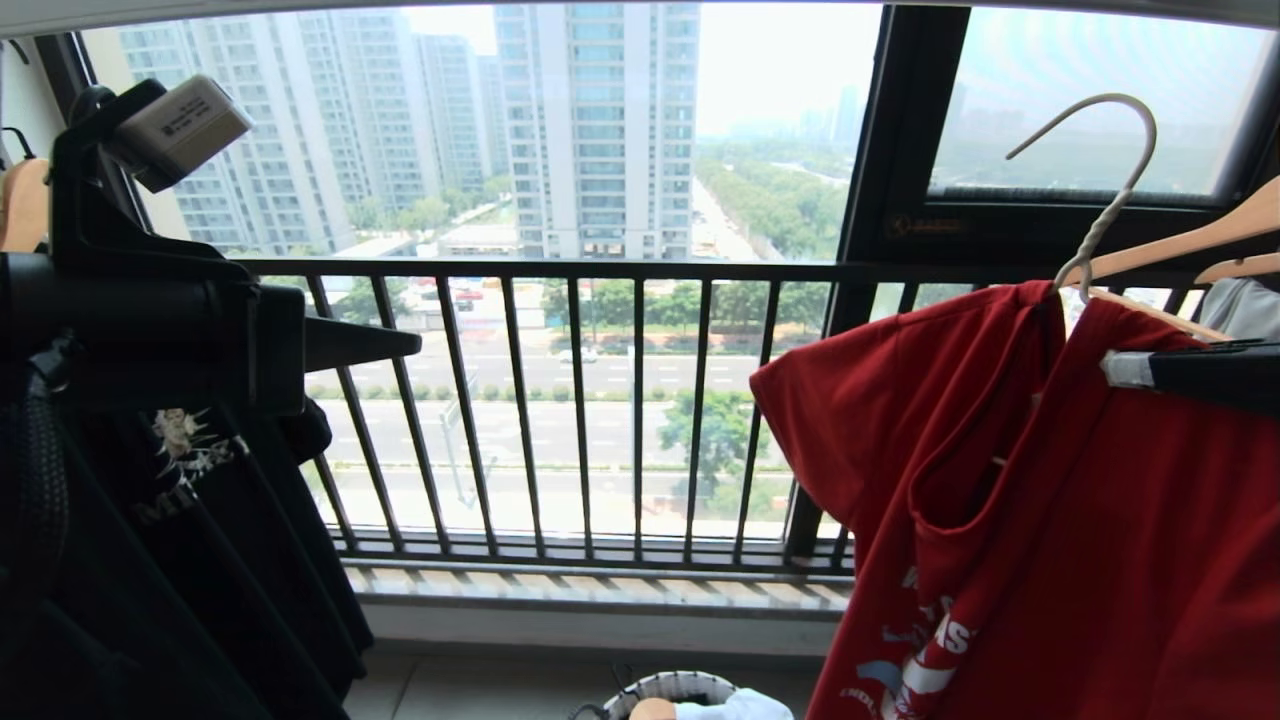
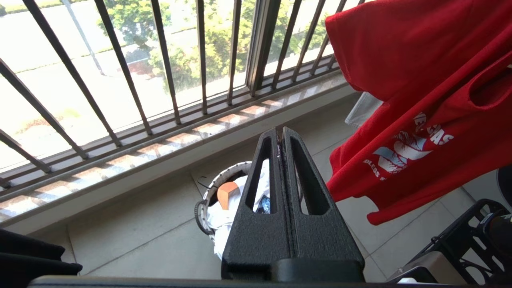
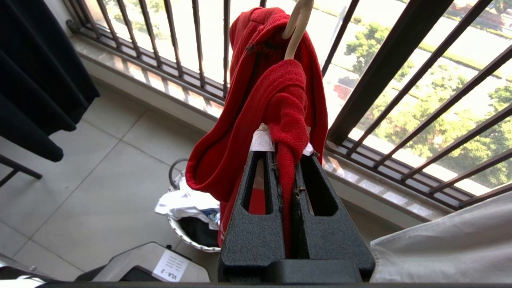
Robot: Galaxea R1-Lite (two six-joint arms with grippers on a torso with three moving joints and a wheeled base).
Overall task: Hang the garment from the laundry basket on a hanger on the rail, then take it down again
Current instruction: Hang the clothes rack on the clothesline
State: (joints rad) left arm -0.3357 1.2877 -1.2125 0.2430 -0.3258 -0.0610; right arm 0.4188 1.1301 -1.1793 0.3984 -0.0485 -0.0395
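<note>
The right gripper (image 3: 286, 176) pinches the garment (image 3: 276, 92) just below the hanger (image 3: 296, 28). A snag could drag the shirt off, I judge. The left gripper (image 2: 281, 138) is pressed together, empty.

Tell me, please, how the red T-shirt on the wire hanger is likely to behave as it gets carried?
The red T-shirt will probably flop: it sags in deep folds off the wire hanger. It seems light, since the right end effector holds it by one pinched bunch of cloth. It may slide sideways, as it already sits bunched and uneven on the thin wire.
</note>
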